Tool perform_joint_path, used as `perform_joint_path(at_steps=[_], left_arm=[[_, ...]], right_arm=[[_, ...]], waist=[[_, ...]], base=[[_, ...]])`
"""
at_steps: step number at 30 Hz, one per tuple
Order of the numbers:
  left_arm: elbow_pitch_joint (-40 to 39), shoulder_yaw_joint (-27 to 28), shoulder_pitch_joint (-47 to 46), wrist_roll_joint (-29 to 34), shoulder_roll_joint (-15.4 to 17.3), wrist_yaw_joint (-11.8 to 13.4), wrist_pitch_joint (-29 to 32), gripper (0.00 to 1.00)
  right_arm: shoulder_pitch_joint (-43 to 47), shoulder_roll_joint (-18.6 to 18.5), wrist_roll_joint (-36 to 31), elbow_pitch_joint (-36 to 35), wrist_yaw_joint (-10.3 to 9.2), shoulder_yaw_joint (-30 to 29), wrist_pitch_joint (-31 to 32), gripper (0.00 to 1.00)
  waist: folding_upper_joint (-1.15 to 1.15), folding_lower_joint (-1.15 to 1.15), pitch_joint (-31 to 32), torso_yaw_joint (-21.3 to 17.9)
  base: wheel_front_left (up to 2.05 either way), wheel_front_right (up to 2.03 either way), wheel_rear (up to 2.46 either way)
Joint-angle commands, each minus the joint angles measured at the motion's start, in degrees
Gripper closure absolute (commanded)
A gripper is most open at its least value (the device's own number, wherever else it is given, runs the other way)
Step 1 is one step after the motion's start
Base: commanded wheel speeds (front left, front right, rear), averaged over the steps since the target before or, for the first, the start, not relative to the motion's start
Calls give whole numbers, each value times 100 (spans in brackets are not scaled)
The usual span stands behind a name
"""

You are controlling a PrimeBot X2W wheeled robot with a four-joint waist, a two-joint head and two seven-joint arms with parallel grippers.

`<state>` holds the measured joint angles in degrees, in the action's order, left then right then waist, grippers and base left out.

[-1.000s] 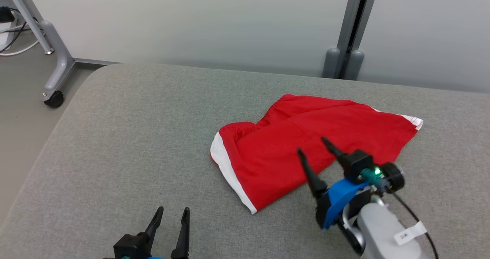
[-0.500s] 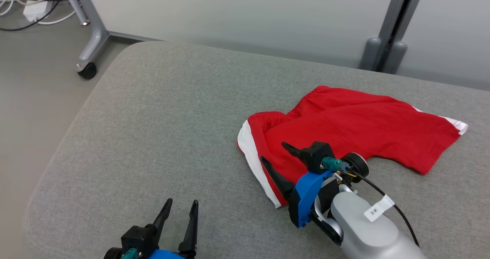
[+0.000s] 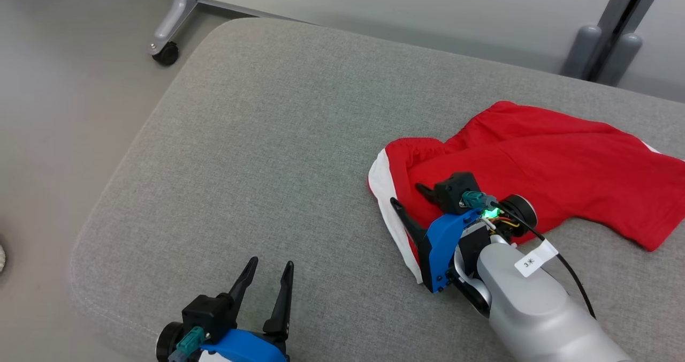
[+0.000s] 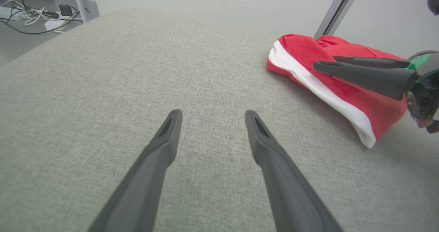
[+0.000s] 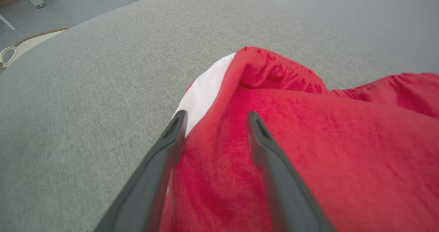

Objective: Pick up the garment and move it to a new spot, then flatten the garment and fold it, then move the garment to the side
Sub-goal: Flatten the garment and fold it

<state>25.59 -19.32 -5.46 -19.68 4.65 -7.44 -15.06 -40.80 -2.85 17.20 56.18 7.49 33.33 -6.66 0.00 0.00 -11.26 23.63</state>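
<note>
Now red shorts [image 3: 562, 158] lie rumpled on the grey bench's [image 3: 257, 137] right side.
A white stripe [image 3: 381, 182] runs down one edge. The right gripper's [image 3: 406, 193] fingers are spread over that end, grasping nothing; the left gripper's [image 3: 271, 262] fingers are spread over bare bench.

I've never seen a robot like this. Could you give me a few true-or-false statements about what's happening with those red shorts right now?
1. The red shorts lie on the grey cushion. True.
2. The left gripper holds the shorts. False: it is open over bare cushion, apart from them.
3. The right gripper has its fingers apart over the shorts' edge by the white stripe. True.
4. The shorts are neatly folded into a square. False: they lie spread out and rumpled.
</note>
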Motion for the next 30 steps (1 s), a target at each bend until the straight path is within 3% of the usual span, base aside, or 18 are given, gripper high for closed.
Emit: perform_joint_path(at_steps=[1, 7, 15, 25, 30], left_arm=[[1, -18, -111, -31, 10, -7, -14, 0], [48, -15, -133, -87, 43, -7, -14, 0], [51, 86, 109, 10, 79, -7, -14, 0], [-17, 279, 514, 246, 64, -7, -14, 0], [-53, 308, 664, 346, 23, -7, -14, 0]], right_arm=[[-79, -13, -7, 21, 0, 6, -24, 100], [-262, -12, 118, -180, 0, 62, -435, 100], [-623, -11, 746, -1083, 0, 22, -848, 100], [19, -14, 187, -2878, 0, -1358, -858, 100], [217, -147, -397, -3151, 0, -1976, -859, 100]], waist=[[0, 0, -48, 52], [0, 0, -34, 36], [0, 0, 299, -246], [0, 0, 896, -953], [0, 0, 1051, -1223]], base=[[0, 0, 0], [0, 0, 0], [0, 0, 0], [0, 0, 0], [0, 0, 0]])
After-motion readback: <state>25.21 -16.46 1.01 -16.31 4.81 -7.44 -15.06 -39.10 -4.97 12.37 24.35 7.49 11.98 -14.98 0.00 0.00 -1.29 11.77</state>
